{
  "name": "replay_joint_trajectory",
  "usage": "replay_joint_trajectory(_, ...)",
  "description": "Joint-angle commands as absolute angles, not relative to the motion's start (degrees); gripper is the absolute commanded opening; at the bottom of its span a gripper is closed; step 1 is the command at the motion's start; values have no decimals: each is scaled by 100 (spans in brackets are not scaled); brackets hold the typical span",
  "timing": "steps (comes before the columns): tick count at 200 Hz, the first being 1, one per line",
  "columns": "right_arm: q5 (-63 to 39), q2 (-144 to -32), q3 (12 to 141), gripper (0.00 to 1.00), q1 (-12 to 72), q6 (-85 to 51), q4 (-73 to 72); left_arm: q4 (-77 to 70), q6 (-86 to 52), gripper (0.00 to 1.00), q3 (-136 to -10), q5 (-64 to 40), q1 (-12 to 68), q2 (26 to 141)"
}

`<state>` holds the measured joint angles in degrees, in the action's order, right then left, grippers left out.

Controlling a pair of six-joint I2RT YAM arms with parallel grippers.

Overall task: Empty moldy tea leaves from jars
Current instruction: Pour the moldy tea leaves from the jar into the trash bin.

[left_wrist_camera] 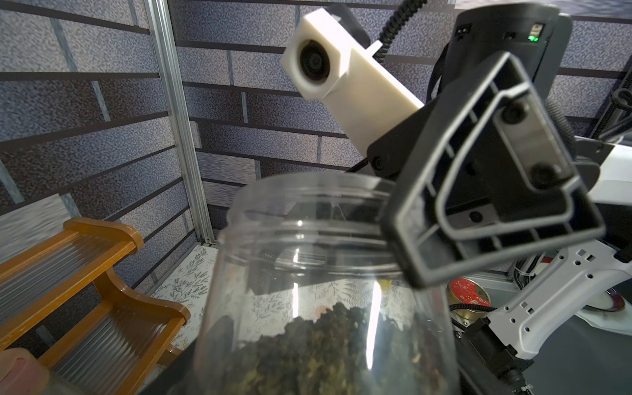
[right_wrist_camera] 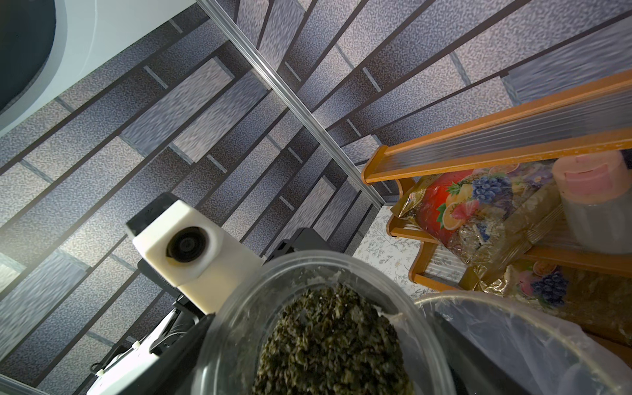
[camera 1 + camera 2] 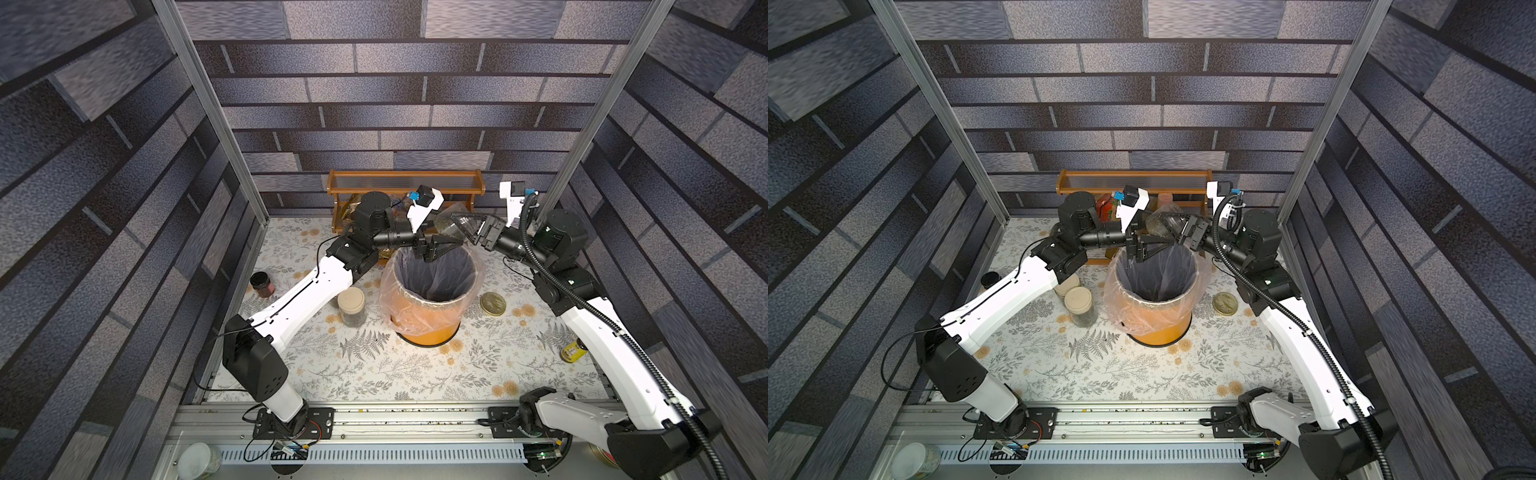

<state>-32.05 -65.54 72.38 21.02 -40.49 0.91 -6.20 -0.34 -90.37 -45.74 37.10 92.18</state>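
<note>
— Over the orange bin (image 3: 432, 307), what got counted?
— One bin, two arms. Jars: one open jar (image 3: 444, 226) held up near the bin's far rim, one lidded jar (image 3: 352, 307) standing on the table (image 3: 374, 365). A second cream lid (image 3: 1067, 284) showed just beside the left arm in a top view. Also one dark jar (image 3: 262, 284), one yellow bottle (image 3: 575, 349), one gold disc (image 3: 492, 303).
— Wrist views?
— Left wrist showed tea leaves (image 1: 325, 349) heaped low inside the open jar, with no lid on its mouth. Right wrist showed a fruit-print bag (image 2: 472, 205) and a pink-capped tub (image 2: 588, 191) on the wooden rack (image 2: 496, 143).
— Hands?
— Left gripper (image 3: 455, 243) was clamped on the jar's lower body. Right gripper (image 3: 459, 226) had one jaw on each side of the mouth end. Couldn't tell whether they were pressing.
</note>
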Motion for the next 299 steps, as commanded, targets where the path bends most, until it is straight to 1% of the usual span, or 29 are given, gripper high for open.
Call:
replay_joint_trajectory(1, -3245, -6604, 7401, 92, 2134, -4173, -180, -670, 105, 35, -9349, -4560, 3744, 9281)
replay_joint_trajectory(35, -3213, -6634, 7420, 86, 2135, -4248, -263, -598, 140, 35, -9448, -4592, 3747, 9313)
replay_joint_trajectory(60, -3218, -6669, 7450, 79, 2135, -4341, -335, -598, 167, 38, -9430, -4576, 3747, 9316)
replay_joint_trajectory(79, -3232, -6706, 7458, 77, 2130, -4423, -391, -632, 150, 41, -9414, -4555, 3750, 9316)
replay_joint_trajectory(85, -3243, -6706, 7454, 77, 2131, -4454, -412, -649, 150, 45, -9409, -4535, 3747, 9309)
replay_joint_trajectory(93, -3241, -6708, 7448, 77, 2136, -4497, -435, -683, 149, 53, -9385, -4489, 3749, 9300)
replay_joint_trajectory(100, -3241, -6706, 7454, 77, 2135, -4525, -448, -754, 149, 62, -9351, -4451, 3748, 9281)
replay_joint_trajectory(107, -3249, -6706, 7462, 77, 2136, -4556, -464, -847, 145, 74, -9287, -4413, 3748, 9256)
replay_joint_trajectory(112, -3251, -6717, 7470, 77, 2135, -4576, -468, -923, 136, 80, -9239, -4384, 3742, 9234)
replay_joint_trajectory(128, -3280, -6739, 7529, 77, 2134, -4661, -466, -1328, 57, 90, -9030, -4305, 3726, 9150)
replay_joint_trajectory(134, -3303, -6748, 7562, 77, 2125, -4711, -478, -1578, 5, 98, -8914, -4239, 3719, 9113)
replay_joint_trajectory(137, -3309, -6756, 7567, 77, 2132, -4744, -475, -1724, -18, 100, -8826, -4192, 3717, 9082)
replay_joint_trajectory(163, -3417, -6816, 7645, 78, 2136, -4984, -536, -2948, -83, 100, -8171, -3860, 3734, 8885)
replay_joint_trajectory(191, -3557, -6897, 7801, 78, 2133, -5268, -539, -4289, -97, 100, -7629, -3113, 3813, 8823)
replay_joint_trajectory(213, -3699, -6974, 7958, 78, 2130, -5470, -493, -5219, -254, 100, -7473, -2910, 3814, 8913)
replay_joint_trajectory(248, -3852, -7072, 8189, 78, 2131, -5695, -394, -5869, -248, 100, -7624, -2969, 3888, 9123)
replay_joint_trajectory(299, -4020, -7119, 8373, 78, 2124, -5898, -336, -6138, -312, 100, -8082, -3102, 3914, 9524)
